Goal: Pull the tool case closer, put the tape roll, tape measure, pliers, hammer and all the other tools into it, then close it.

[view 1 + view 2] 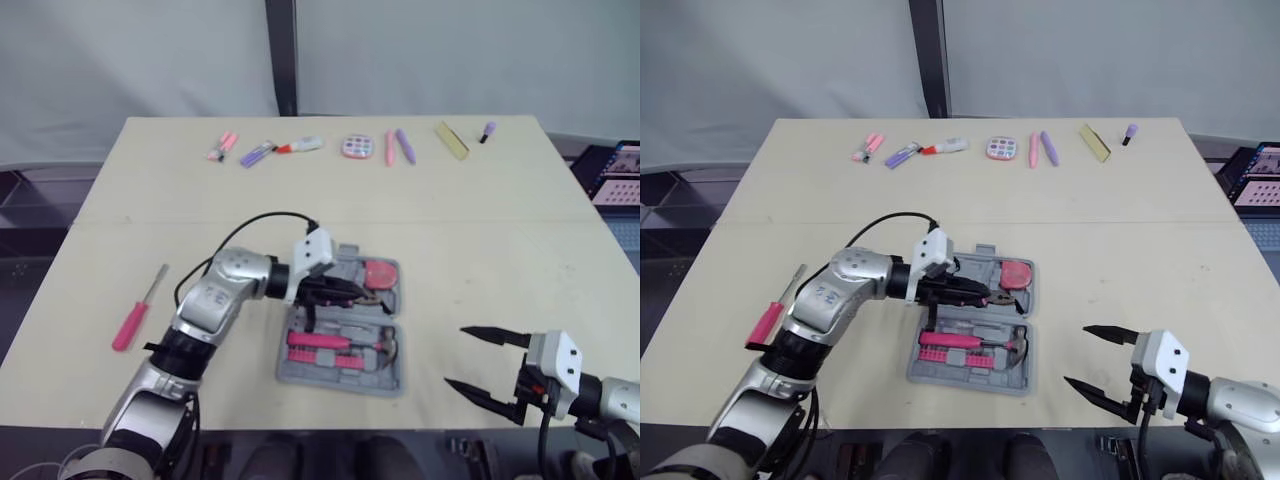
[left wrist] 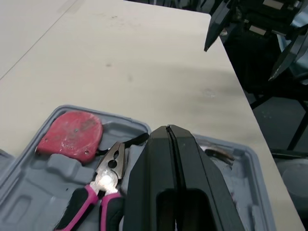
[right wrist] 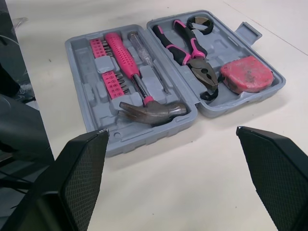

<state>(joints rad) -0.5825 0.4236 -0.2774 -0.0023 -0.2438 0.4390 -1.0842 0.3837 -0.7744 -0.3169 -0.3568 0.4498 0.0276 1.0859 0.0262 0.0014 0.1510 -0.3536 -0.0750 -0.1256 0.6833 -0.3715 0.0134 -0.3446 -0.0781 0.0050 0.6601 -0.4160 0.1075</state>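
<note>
Nearest, at the near right edge of the worktop (image 1: 520,250), the right hand (image 1: 455,356) hovers with its two black fingers spread wide apart and nothing between them. It sits well to the right of the tool case (image 1: 340,380) and does not touch it.

That grey case lies open and flat at the near middle of the worktop, with its two halves side by side, one nearer and one farther. The near half holds the hammer (image 3: 144,103), whose pink handle runs left to right with the head at the right. Beside it are rows of pink bits (image 3: 108,72) and a slim screwdriver (image 3: 144,53) with a clear handle. The far half holds the red tape measure (image 1: 380,272) in its far right corner, with the pink-handled pliers (image 3: 190,53) next to it. A black ring at the end of the pliers' handles may be the tape roll (image 3: 201,24), though it is too small to be sure.

The left hand (image 2: 168,129) reaches in from the left over the far half of the case. Its fingers are pressed together and grip nothing, with the tips just beside the pliers' head; whether they touch it I cannot tell.

A pink screwdriver (image 1: 135,315) lies on the worktop well to the left of the case. Along the far edge sits a row of small pink, purple and yellow items (image 1: 358,147).
</note>
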